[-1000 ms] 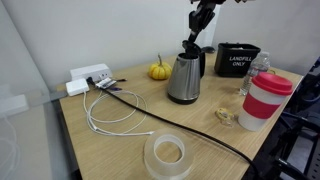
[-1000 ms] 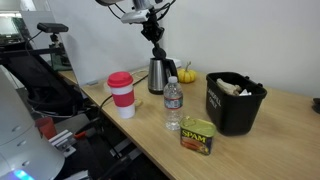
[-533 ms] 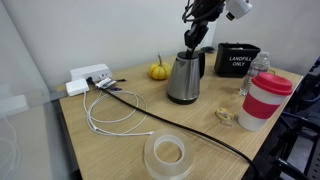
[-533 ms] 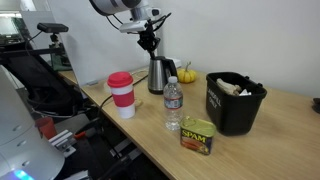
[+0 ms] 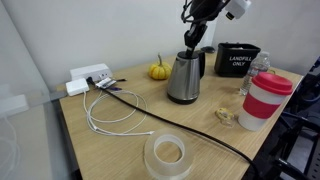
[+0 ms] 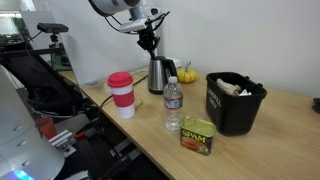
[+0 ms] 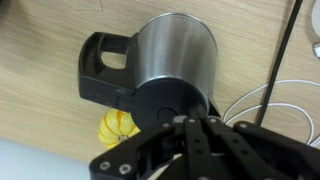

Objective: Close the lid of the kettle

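The steel kettle [image 5: 184,80] with black handle stands at the back of the wooden table and shows in both exterior views [image 6: 157,75]. In the wrist view I look down on the kettle [image 7: 175,50]; its round black lid [image 7: 160,105] lies over the top, and I cannot tell whether it is fully down. My gripper [image 5: 191,42] points down with its tips right at the lid and also shows in an exterior view [image 6: 150,45]. In the wrist view the gripper [image 7: 190,122] has its fingers pressed together, holding nothing.
A small yellow pumpkin [image 5: 159,71] sits beside the kettle. A black bin [image 5: 236,58], a water bottle [image 6: 172,105], a white cup with red lid [image 5: 264,100] and a spam can [image 6: 198,135] stand nearby. A tape roll [image 5: 168,155], white cables [image 5: 120,110] and a power strip [image 5: 88,78] lie on the table.
Between one second and half a second ago the gripper moved down to the kettle's lid. Since then the gripper has moved slightly.
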`<act>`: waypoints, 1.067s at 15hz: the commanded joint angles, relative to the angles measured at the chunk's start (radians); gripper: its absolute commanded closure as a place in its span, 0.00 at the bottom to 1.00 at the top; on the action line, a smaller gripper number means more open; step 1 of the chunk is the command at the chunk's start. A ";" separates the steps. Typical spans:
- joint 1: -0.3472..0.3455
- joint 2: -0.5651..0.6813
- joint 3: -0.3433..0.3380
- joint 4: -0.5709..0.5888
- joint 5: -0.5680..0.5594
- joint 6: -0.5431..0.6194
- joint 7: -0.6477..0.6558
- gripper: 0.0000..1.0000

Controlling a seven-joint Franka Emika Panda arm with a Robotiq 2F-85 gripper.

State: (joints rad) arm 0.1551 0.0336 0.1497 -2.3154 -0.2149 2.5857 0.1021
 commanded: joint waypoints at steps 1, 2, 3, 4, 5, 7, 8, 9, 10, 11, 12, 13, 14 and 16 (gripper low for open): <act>0.007 -0.042 0.003 -0.010 -0.019 -0.009 0.016 1.00; 0.009 -0.064 0.006 -0.018 -0.015 -0.005 0.013 1.00; 0.011 -0.088 0.010 -0.025 -0.012 -0.002 0.011 1.00; 0.013 -0.112 0.014 -0.032 -0.011 0.004 0.010 1.00; 0.015 -0.135 0.018 -0.038 -0.009 0.008 0.010 1.00; 0.017 -0.183 0.027 -0.049 -0.004 0.014 0.012 1.00; 0.016 -0.203 0.031 -0.055 -0.006 0.015 0.014 1.00; 0.014 -0.220 0.035 -0.061 -0.005 0.016 0.016 1.00; 0.011 -0.232 0.038 -0.067 -0.006 0.012 0.019 1.00; 0.009 -0.240 0.040 -0.073 -0.006 0.010 0.022 1.00; 0.007 -0.244 0.040 -0.081 -0.003 0.009 0.024 1.00; 0.006 -0.247 0.041 -0.089 -0.003 0.009 0.028 1.00; 0.004 -0.249 0.041 -0.096 -0.003 0.009 0.033 1.00; 0.002 -0.251 0.040 -0.107 -0.002 0.009 0.042 1.00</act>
State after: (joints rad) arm 0.1747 -0.1997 0.1781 -2.3970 -0.2202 2.5871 0.1285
